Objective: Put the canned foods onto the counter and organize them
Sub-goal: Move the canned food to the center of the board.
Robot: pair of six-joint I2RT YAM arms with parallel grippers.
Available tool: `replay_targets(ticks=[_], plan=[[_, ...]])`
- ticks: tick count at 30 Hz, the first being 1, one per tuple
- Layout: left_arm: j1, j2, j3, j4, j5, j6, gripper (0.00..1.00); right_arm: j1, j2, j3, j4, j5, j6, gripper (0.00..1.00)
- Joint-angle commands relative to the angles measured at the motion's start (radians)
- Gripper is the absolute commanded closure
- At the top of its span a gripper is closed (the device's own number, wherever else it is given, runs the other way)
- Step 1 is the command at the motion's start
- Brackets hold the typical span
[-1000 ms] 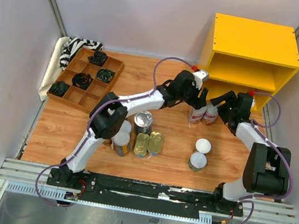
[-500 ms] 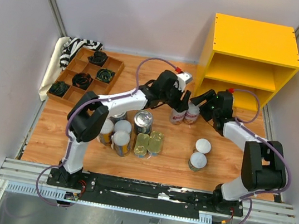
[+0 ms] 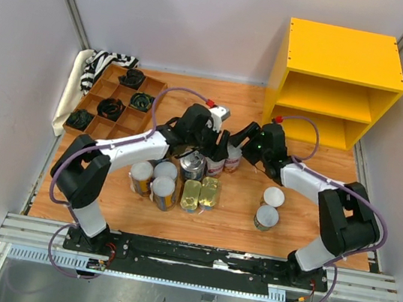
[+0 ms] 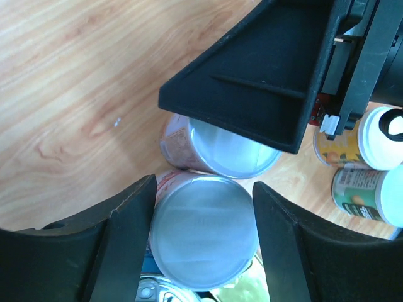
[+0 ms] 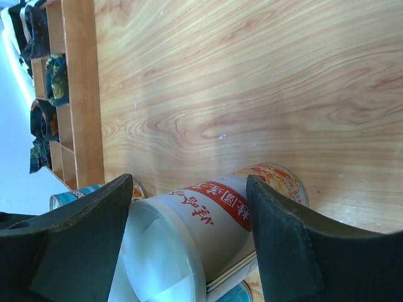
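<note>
Wood-grain tabletop (image 3: 233,216), viewed from above. Left of centre, a tall white-lidded can (image 4: 203,236) is grasped by the left gripper (image 4: 203,189). Just right, a red-labelled can (image 5: 208,217) is grasped by the right gripper (image 5: 189,182). Both are best kept upright and apart when carried away from the yellow shelf (image 3: 344,58), upper right.

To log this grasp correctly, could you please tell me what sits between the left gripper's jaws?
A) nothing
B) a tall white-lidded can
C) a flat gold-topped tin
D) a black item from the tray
B: in the left wrist view, the jaws of the left gripper press both sides of a tall white-lidded can.
</note>
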Motion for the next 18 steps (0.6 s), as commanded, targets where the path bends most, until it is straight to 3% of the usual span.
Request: replay_targets(ticks=[1, 6, 9, 11, 15, 18], plan=[[-0.005, -0.072, -0.059, -0.038, -0.003, -0.041, 0.33, 0.116, 0.009, -0.046, -0.092, 0.033, 0.024, 0.30], [-0.005, -0.162, -0.116, -0.047, -0.031, -0.053, 0.33, 0.166, -0.046, -0.076, -0.095, 0.081, 0.041, 0.28], [-0.005, -0.202, -0.112, -0.067, -0.062, -0.037, 0.31, 0.157, -0.089, -0.087, -0.132, 0.133, 0.033, 0.20], [-0.005, -0.215, -0.090, -0.076, -0.070, -0.021, 0.26, 0.125, -0.126, -0.085, -0.175, 0.144, 0.014, 0.14], [-0.005, -0.214, 0.003, -0.100, -0.036, 0.021, 0.05, 0.015, -0.258, -0.061, -0.324, 0.195, -0.067, 0.07], [-0.040, -0.202, 0.084, -0.089, -0.009, 0.082, 0.01, -0.055, -0.435, -0.044, -0.462, 0.313, -0.132, 0.02]])
